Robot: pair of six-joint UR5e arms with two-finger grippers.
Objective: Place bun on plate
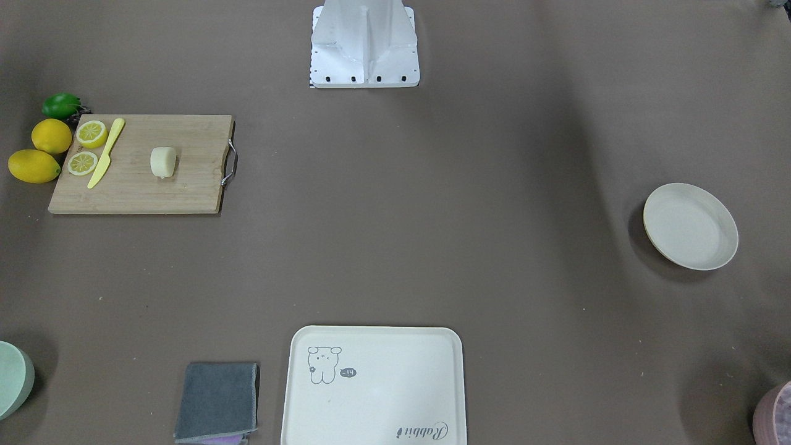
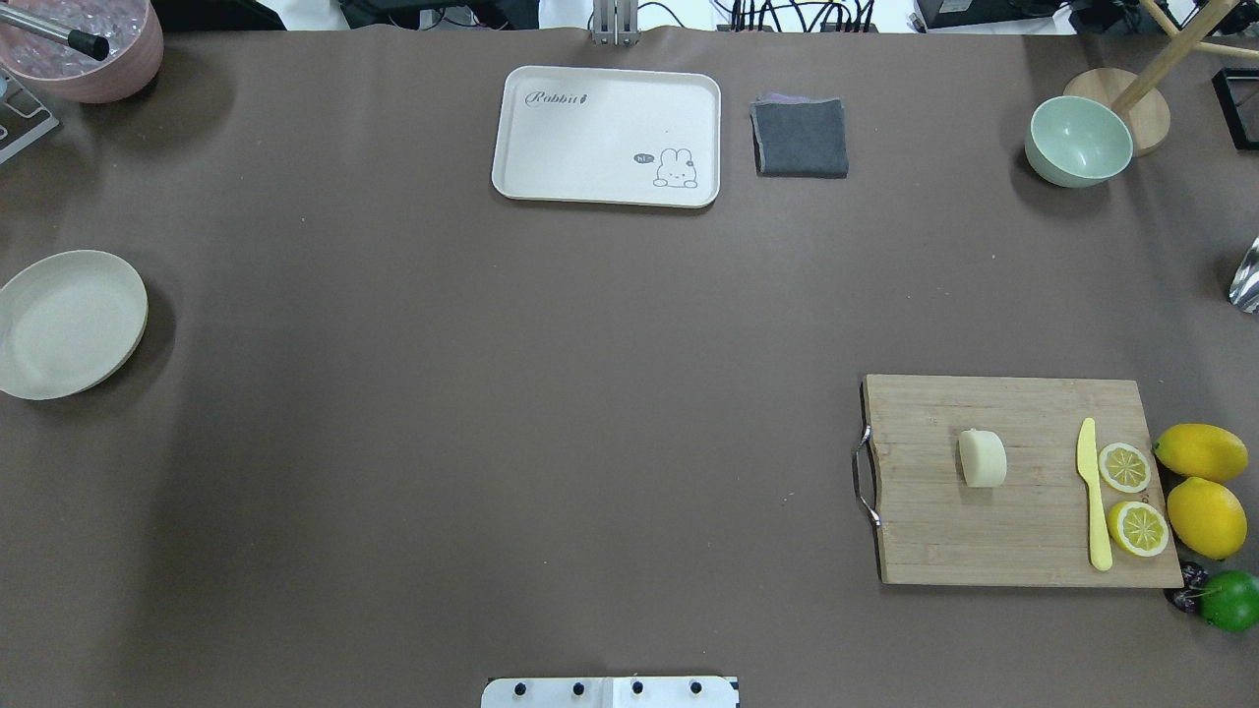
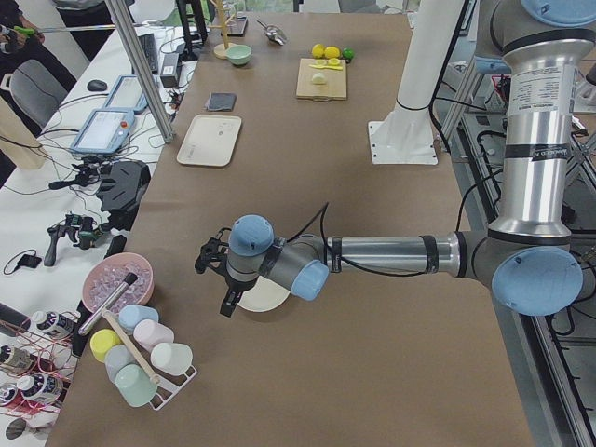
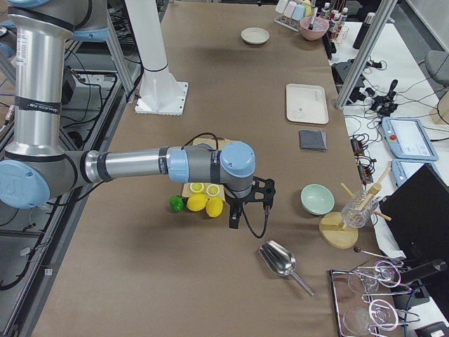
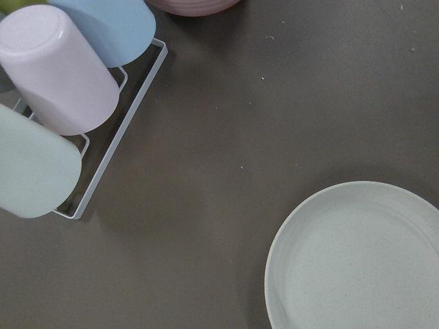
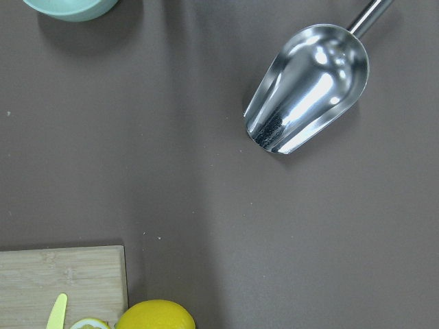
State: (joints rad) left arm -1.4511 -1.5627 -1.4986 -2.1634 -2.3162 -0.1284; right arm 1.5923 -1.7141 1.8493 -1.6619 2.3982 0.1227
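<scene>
While bun [image 2: 983, 458] rests, right gripper [image 4: 236, 219] past lemons [image 4: 198, 203]

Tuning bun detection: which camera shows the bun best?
Overhead exterior: the bun sits unobstructed on the cutting board, largest and sharpest. Exterior front-facing shows it clearly, slightly smaller. Exterior left: a distant speck. Exterior right: the right arm hides it. Wrist views miss it.

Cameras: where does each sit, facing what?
Front-facing: across the table, facing the base, bun.
Overhead: behind and above; base edge.
Exterior left: table end; left arm near plate.
Exterior right: opposite end; right arm by lemons.
Left wrist: down on plate; no fingers.
Right wrist: down on scoop; no fingers.
First two share the bun.
</scene>
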